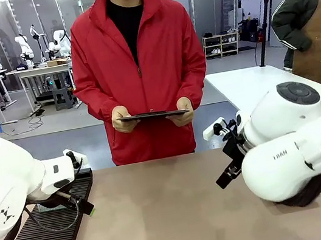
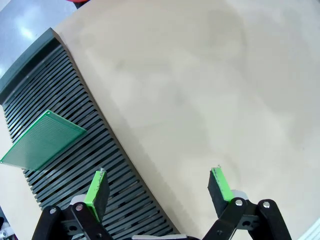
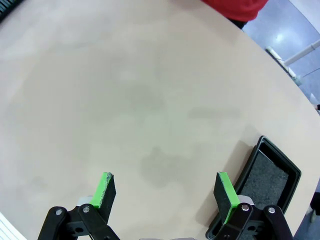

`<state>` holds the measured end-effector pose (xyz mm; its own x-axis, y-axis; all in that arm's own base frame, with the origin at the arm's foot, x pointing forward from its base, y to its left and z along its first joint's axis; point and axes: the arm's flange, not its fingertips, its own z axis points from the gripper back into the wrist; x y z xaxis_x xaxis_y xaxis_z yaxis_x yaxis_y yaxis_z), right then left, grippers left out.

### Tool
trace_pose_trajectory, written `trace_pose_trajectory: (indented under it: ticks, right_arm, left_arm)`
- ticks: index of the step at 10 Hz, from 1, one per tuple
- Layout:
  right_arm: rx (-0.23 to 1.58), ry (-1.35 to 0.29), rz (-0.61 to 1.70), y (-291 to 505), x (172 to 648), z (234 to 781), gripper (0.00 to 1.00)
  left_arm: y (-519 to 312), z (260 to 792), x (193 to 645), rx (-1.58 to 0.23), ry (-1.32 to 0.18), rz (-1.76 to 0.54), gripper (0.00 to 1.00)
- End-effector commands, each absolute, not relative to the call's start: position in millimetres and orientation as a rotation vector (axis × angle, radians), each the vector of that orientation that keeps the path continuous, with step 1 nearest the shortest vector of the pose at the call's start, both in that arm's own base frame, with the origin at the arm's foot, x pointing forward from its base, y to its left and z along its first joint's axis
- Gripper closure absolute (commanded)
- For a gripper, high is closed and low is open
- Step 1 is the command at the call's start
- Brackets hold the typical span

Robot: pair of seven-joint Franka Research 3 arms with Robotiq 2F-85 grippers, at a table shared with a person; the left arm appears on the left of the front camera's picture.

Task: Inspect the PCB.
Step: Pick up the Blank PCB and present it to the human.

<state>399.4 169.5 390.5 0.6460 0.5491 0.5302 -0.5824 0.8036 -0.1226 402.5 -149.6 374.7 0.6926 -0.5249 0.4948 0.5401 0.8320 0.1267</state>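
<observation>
The PCB (image 2: 42,140), a pale green dotted board, stands tilted in a slot of the black ribbed rack (image 2: 75,115). In the left wrist view my left gripper (image 2: 159,186) is open above the rack's edge and the bare table, to the right of the board and apart from it. Its left green pad (image 2: 96,189) hangs over the rack's slats. My right gripper (image 3: 165,191) is open over the tan tabletop with nothing between its fingers.
A person in a red jacket (image 1: 136,68) stands at the far side, both hands on a dark tablet (image 1: 152,115). The rack (image 1: 44,238) fills the table's left side. A shallow black tray (image 3: 265,180) with grey lining lies beside my right gripper.
</observation>
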Motion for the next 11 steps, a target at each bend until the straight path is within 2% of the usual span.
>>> trace_pose_trajectory:
  ticks: [1, 5, 7, 9, 11]
  right_arm:
    - [0.208, -0.542, 0.651, 151, 406, 430, 0.00]
    - [0.560, -0.408, 0.641, 113, 397, 472, 0.00]
    - [0.809, -0.327, 0.634, 78, 380, 484, 0.00]
    - [0.992, -0.275, 0.547, 21, 366, 481, 0.00]
    - [1.147, -0.236, 0.380, -33, 346, 468, 0.00]
  left_arm:
    - [-141, 402, 407, -0.121, -0.481, -0.565, 0.00]
    - [-97, 440, 403, -0.649, -0.423, -0.495, 0.00]
    - [-57, 451, 392, -0.921, -0.372, -0.397, 0.00]
    - [0, 445, 377, -1.081, -0.314, -0.271, 0.00]
    - [64, 436, 353, -1.236, -0.353, -0.218, 0.00]
